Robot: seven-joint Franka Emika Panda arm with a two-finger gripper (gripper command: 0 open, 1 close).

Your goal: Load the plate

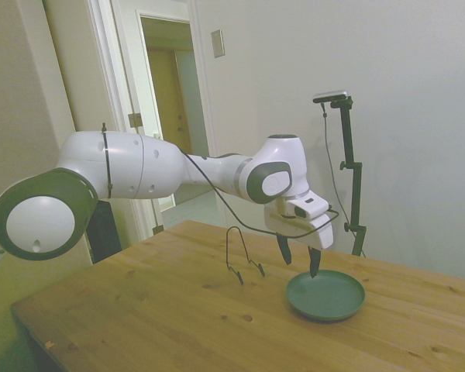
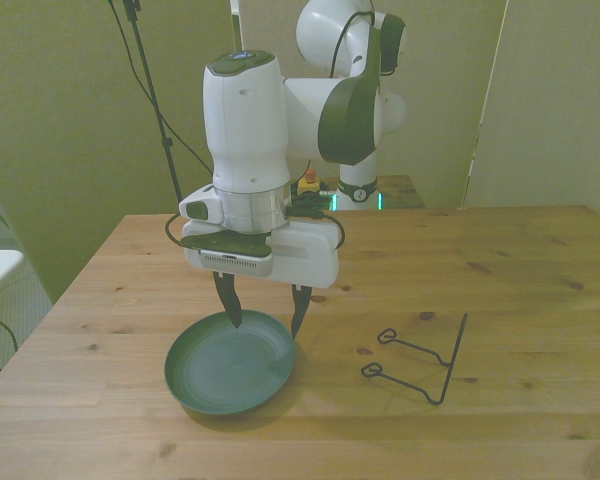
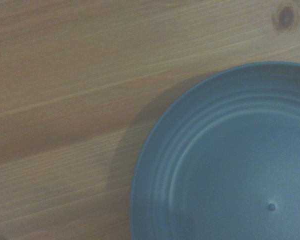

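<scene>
Three views: side, front, wrist.
Side view, plate: the dark green plate (image 1: 325,296) lies flat on the wooden surface (image 1: 178,318), towards the picture's right.
Side view, gripper: the gripper (image 1: 299,262) hangs over the plate's far rim, pointing down; its two dark fingers (image 1: 284,250) stand spread apart with nothing between them.
Side view, stand: a thin black wire stand (image 1: 239,254) sits on the surface, near the plate on the picture's left and apart from it.
Front view, plate: the plate (image 2: 230,361) rests near the surface's (image 2: 520,260) near edge, on the front view's left.
Front view, gripper: the gripper (image 2: 265,318) is spread wide above the plate's far rim; one finger tip is over the plate's inside, the other over its rim on the front view's right. Neither tip touches the plate.
Front view, stand: the wire stand (image 2: 425,355) lies on the front view's right, apart from the plate.
Wrist view, plate: part of the plate (image 3: 225,160) shows with ringed ridges and a small central bump, bare wood (image 3: 65,100) beside it.
</scene>
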